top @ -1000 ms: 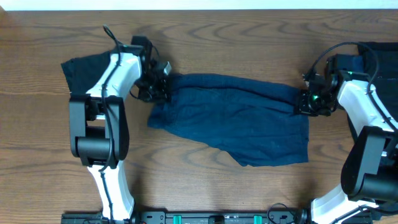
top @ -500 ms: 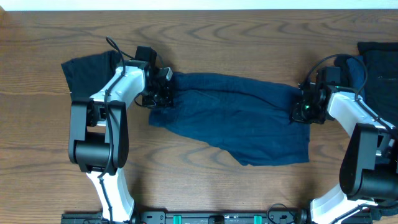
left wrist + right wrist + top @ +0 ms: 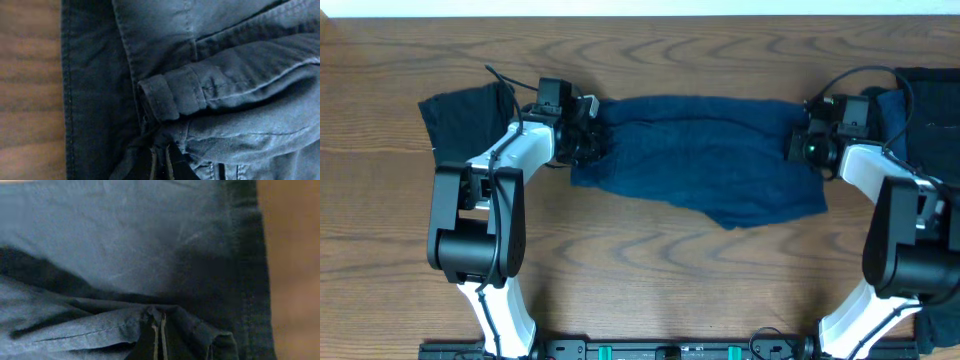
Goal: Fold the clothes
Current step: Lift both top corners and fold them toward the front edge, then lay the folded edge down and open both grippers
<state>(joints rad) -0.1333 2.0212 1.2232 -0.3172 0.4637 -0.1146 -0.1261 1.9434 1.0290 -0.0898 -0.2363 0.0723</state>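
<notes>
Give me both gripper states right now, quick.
Left gripper: closed on one end of the blue garment.
Right gripper: closed on the other end of the same garment.

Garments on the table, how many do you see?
3: blue garment in the middle, dark garment far left, third garment at right edge, partly cropped; others may be hidden.

Robotics lab bench, wood-grain table [image 3: 650, 290], white-and-black left arm [image 3: 480, 235] and right arm [image 3: 898, 250] mounted at its near edge, black base rail [image 3: 670, 351], exposed cable [image 3: 865, 72]
</notes>
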